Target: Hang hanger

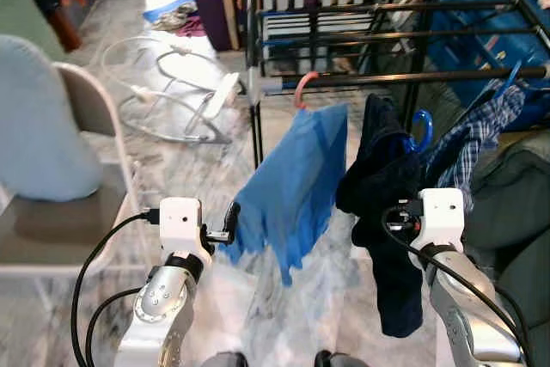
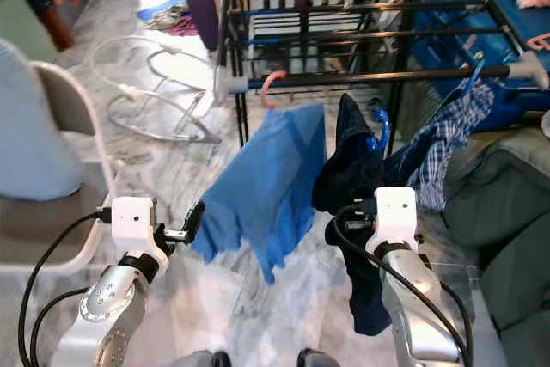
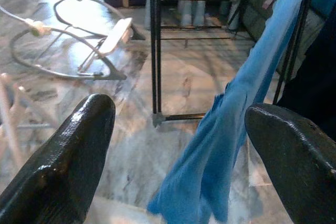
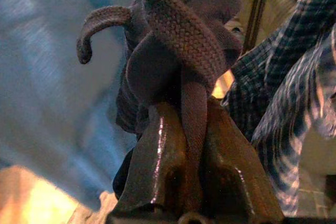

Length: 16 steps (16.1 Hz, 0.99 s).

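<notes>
Here is the black drying rack filling the upper frame, its front rail running across with two loads on it and a third held off it: a blue shirt hanging from a pink hanger hook, a dark garment on a blue hanger whose hook sits just below the rail rather than clearly over it, and a plaid shirt beside that. That blue hanger is the job, and from here I can see that its hook is not yet on the rail. The right pincer is clenched on a strip of the dark garment's fabric, cloth bunched right above the fingertips. To finish cleanly, I'd say lift by that grip until the hook rises above the rail, ease it forward over the bar, then lower so the weight seats it before letting go; tugging sideways risks dragging the plaid shirt along. The left pincer stands released, fingers wide, just beside the blue shirt's lower edge, and would do best to stay clear of it.
</notes>
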Motion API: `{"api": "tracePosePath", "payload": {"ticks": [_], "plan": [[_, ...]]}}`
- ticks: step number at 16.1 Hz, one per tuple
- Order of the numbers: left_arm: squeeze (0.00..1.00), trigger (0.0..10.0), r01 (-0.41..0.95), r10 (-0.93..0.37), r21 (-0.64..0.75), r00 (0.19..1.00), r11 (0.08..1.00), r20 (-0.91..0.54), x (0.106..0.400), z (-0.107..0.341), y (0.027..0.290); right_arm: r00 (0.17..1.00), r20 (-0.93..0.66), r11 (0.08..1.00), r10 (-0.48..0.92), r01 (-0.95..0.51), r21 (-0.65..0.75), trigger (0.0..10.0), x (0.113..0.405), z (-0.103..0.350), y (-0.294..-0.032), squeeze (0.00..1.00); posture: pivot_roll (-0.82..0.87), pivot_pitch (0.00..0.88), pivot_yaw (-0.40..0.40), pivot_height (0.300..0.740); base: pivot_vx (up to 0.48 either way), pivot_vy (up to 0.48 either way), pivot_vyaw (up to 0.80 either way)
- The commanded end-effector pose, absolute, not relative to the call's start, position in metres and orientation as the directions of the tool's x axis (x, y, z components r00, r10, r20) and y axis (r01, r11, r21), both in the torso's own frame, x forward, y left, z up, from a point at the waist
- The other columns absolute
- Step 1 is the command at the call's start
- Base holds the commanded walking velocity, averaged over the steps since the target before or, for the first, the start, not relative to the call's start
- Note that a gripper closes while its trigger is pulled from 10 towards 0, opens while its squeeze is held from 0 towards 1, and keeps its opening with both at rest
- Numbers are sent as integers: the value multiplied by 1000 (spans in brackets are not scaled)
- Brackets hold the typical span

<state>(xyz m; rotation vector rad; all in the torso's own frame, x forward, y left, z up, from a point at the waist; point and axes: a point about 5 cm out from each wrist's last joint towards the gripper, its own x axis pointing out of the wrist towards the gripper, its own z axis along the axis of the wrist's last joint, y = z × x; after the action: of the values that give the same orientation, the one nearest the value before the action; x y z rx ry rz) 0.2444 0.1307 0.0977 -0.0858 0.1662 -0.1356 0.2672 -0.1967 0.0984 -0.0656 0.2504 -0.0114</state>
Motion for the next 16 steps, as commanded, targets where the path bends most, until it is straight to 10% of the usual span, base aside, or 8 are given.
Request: {"api": "tracePosePath", "payload": {"ticks": [1, 16], "plan": [[0, 10000, 118, -134, -94, 974, 989, -181, 243, 95, 132, 980, -197, 997, -4, -10, -70, 10000, 269, 112, -194, 0, -112, 84, 56, 740, -409, 0, 0], [0, 10000, 118, -133, -88, 973, 989, -188, 245, 94, 133, 979, -202, 998, 9, -22, -63, 10000, 274, 113, -190, 0, -109, 92, 50, 740, -111, 0, 0]]}}
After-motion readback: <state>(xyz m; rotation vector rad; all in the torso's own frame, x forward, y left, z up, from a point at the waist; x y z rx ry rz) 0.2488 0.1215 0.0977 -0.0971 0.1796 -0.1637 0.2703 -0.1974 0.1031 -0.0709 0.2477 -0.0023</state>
